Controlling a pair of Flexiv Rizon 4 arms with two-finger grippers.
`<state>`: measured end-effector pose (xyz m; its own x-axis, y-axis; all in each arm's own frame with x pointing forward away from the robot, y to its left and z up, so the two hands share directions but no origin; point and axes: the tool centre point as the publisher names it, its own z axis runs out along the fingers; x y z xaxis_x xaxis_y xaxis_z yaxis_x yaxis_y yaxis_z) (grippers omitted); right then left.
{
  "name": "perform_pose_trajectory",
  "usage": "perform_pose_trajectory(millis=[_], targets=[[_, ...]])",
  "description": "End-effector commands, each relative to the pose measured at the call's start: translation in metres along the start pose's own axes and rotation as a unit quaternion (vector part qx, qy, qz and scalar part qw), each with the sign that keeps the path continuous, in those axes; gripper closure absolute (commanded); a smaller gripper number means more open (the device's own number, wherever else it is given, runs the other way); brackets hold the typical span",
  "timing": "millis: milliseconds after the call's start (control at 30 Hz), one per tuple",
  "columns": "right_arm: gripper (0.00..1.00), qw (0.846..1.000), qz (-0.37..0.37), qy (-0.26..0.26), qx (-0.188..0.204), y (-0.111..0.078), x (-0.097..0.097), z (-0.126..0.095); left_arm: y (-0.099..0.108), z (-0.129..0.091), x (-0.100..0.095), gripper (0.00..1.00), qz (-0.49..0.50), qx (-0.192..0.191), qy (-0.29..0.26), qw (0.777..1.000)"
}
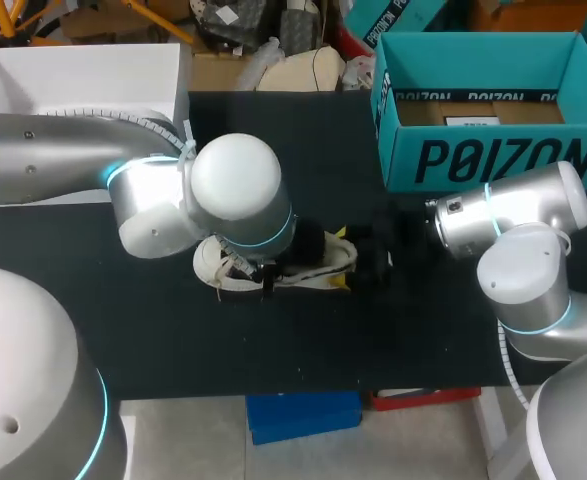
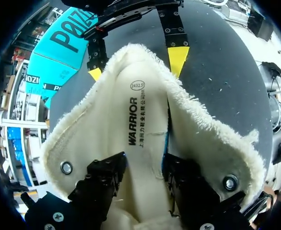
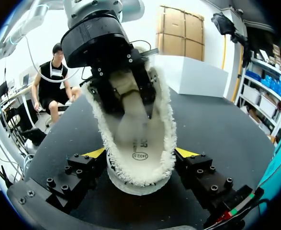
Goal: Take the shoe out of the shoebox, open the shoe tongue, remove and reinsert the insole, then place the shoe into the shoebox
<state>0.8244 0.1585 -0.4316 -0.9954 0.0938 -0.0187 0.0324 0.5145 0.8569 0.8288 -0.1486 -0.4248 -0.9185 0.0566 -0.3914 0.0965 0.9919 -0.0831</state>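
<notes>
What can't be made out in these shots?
Head view: the middle of the shoe, hidden under the left arm.
Head view: the near floor of the shoebox, behind its front wall.
Left wrist view: whether the left gripper holds the insole; its end is sunk in the fleece lining.

Bright, even room light (soft shadows only); glare whitens the left arm at centre left; the shoe shines pale.
</notes>
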Motion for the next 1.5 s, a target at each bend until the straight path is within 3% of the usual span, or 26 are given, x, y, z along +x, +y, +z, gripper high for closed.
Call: perform_pose_trajectory(millis=[33,267,300,367,467,767,900,1067,1500], targets=[[1.0,1.0,0.001,0.0,0.002,-0.002,-0.001,0.0,0.013,0.08,-0.004,0.52,-0.013,0.007,-0.065,0.998],[1.0,1.0,0.001,0.0,0.002,-0.002,-0.001,0.0,0.012,0.086,-0.005,0.56,-0.017,0.009,-0.051,0.998],[1.0,1.0,0.001,0.0,0.002,-0.002,-0.001,0.0,0.012,0.087,-0.004,0.64,-0.018,0.009,-0.046,0.999],[1.0,1.0,0.001,0.0,0.002,-0.002,-0.001,0.0,0.013,0.089,0.0,1.0,-0.019,0.007,-0.033,0.999],[1.0,1.0,0.001,0.0,0.002,-0.002,-0.001,0.0,0.012,0.088,0.002,1.0,-0.014,0.006,0.001,1.0],[1.0,1.0,0.001,0.0,0.002,-0.002,-0.001,0.0,-0.011,0.033,-0.004,1.0,0.017,0.038,0.047,0.998],[1.0,1.0,0.001,0.0,0.002,-0.002,-0.001,0.0,-0.013,0.018,-0.003,1.0,0.02,0.056,0.116,0.991],[1.0,1.0,0.001,0.0,0.002,-0.002,-0.001,0.0,-0.011,0.0,0.0,1.0,0.019,0.065,0.159,0.985],[1.0,1.0,0.001,0.0,0.002,-0.002,-0.001,0.0,-0.008,-0.039,-0.016,1.0,-0.015,0.084,0.177,0.98]])
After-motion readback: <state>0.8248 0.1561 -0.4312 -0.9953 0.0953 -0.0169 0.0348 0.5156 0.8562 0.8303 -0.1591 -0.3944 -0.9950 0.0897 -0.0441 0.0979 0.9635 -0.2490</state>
